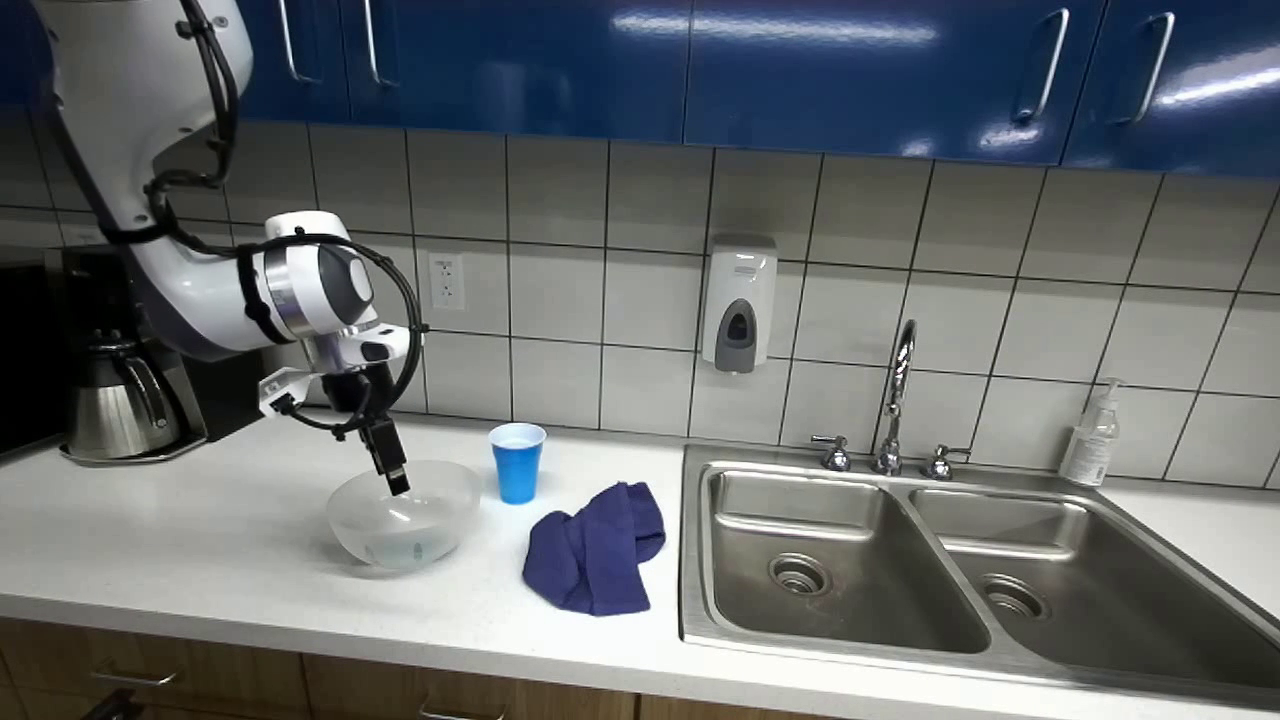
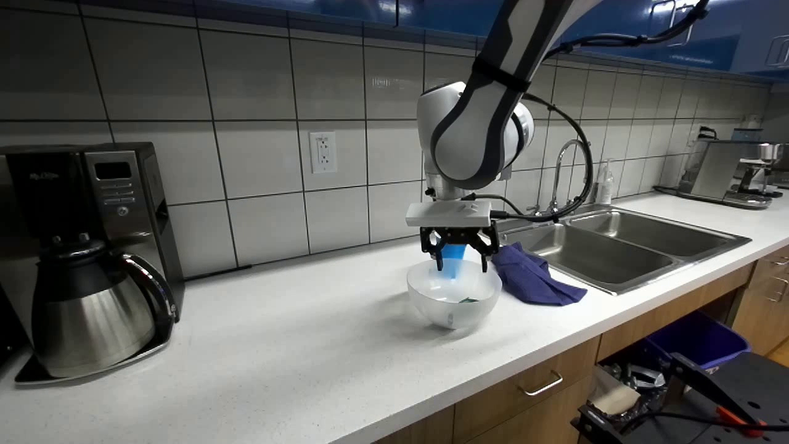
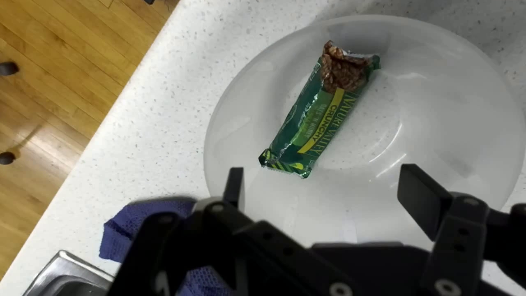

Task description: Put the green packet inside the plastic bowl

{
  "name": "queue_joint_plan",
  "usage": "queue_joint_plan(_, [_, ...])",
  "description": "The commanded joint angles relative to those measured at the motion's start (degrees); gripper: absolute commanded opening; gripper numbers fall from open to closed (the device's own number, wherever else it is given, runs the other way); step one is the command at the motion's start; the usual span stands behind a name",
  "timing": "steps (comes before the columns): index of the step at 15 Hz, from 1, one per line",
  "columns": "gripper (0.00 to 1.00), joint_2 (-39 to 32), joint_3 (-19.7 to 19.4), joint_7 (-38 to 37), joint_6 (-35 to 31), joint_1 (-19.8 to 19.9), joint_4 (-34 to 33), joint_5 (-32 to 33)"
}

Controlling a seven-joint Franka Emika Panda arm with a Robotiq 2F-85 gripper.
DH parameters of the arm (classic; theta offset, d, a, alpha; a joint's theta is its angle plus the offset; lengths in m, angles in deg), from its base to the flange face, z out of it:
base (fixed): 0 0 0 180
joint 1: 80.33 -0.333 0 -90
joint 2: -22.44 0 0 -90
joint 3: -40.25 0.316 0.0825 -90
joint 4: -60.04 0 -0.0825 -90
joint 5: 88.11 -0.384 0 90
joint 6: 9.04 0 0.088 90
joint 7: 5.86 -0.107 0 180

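Observation:
The green packet [image 3: 316,119] lies inside the clear plastic bowl [image 3: 460,123], flat on its bottom, with brown stuff showing at one end. The bowl stands upright on the counter in both exterior views [image 1: 350,520] [image 2: 428,303]. Only a bit of the packet [image 2: 468,300] shows over the rim in an exterior view; elsewhere it is a faint shape through the bowl wall. My gripper [image 3: 321,176] is open and empty. It points down over the bowl, its fingertips [image 2: 462,269] near rim height, apart from the packet. The gripper [image 1: 397,487] is also seen from the side.
A blue cup [image 1: 517,465] stands behind the bowl, near the wall. A purple cloth [image 1: 597,555] lies between the bowl and the steel sink [image 1: 695,560]. A coffee maker [image 2: 92,296] stands at the counter's far end. The counter's front edge [image 1: 300,632] runs close to the bowl.

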Motion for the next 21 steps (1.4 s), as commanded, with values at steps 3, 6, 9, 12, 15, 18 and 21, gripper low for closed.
queue_joint_plan(3, [1.00, 3.6, 1.0, 2.7, 1.0, -0.6, 1.1, -0.8])
queue_joint_plan(6, [1.00, 8.1, 3.2, 6.6, 0.5, -1.0, 3.7, -1.0])
queue_joint_plan(9, [1.00, 13.2, 6.3, 11.3, 1.6, -1.2, 6.3, -1.7])
queue_joint_plan(12, [1.00, 18.0, 9.2, 16.4, 3.0, -0.8, 9.0, -3.4])
queue_joint_plan(15, [1.00, 22.5, 11.4, 22.0, 4.0, -0.4, 11.8, -5.8])
queue_joint_plan(18, [1.00, 26.5, 13.0, 28.0, 6.2, -0.2, 14.3, -6.5])
queue_joint_plan(21, [1.00, 30.2, 14.7, 33.2, 7.6, -0.4, 16.7, -6.1])
